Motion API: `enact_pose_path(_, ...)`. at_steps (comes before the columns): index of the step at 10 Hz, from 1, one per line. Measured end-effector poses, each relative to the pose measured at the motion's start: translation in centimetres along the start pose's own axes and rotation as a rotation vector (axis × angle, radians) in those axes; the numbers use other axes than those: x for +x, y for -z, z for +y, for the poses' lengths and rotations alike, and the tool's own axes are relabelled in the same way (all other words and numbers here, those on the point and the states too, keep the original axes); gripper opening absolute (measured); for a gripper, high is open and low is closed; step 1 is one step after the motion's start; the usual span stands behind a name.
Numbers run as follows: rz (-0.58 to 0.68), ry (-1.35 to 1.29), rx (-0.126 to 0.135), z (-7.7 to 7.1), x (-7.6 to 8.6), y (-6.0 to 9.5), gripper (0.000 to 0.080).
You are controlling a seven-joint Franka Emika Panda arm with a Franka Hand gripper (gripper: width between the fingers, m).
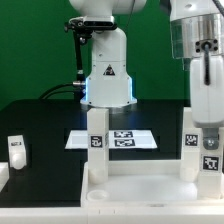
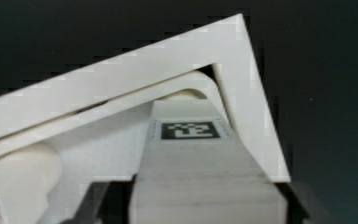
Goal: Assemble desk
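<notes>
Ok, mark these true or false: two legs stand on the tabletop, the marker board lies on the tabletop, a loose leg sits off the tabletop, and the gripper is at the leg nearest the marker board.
1. Two legs stand on the tabletop. True: the near leg and the held leg.
2. The marker board lies on the tabletop. False: it lies on the dark table behind it.
3. A loose leg sits off the tabletop. True: it is at the exterior view's left.
4. The gripper is at the near leg. False: it grips the held leg, at the exterior view's right.
</notes>
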State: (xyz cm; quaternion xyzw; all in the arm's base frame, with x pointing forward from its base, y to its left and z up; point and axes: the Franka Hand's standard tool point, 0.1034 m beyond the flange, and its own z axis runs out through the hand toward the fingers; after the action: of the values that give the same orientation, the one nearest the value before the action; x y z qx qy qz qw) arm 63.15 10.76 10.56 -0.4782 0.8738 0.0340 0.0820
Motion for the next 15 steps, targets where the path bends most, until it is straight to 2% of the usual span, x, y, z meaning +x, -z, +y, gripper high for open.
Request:
enact_pose_path(1,-0.025,-0.060,0.000,0.1,-0.2,-0.1,0.0289)
enact_pose_path(2,-0.043,-0.074,0.009,0.1,-0.5,-0.1,0.0289)
enact_pose_path(3,-0.058,-0.069,0.030,0.0,-0.5,-0.2,0.0289)
enact_pose_path(4,-0.060,-0.057,0.032,0.1,-0.7,-0.2,0.0289)
enact_pose_path(5,-0.058,-0.020,0.032,0.1,-0.7,-0.2,0.0400)
enact_pose_path(6,-0.051,0.070,0.036,0.1,-0.7,-0.3,0.0400)
enact_pose_path(7,-0.042,0.247,0.042,0.2,-1.0,-0.2,0.0535)
enact_pose_path(8,-0.041,0.412,0.054,0.0,-1.7,0.2,0.0625)
enact_pose_path(13,-0.016,0.780,0.060,-0.4,-1.4,0.3,0.0649)
enact_pose_path(14,0.019,1.036,0.039,-0.6,-0.6,0.3,0.0649)
enact_pose_path(15,0.027,1.134,0.019,-0.9,-0.3,0.4,0.0649)
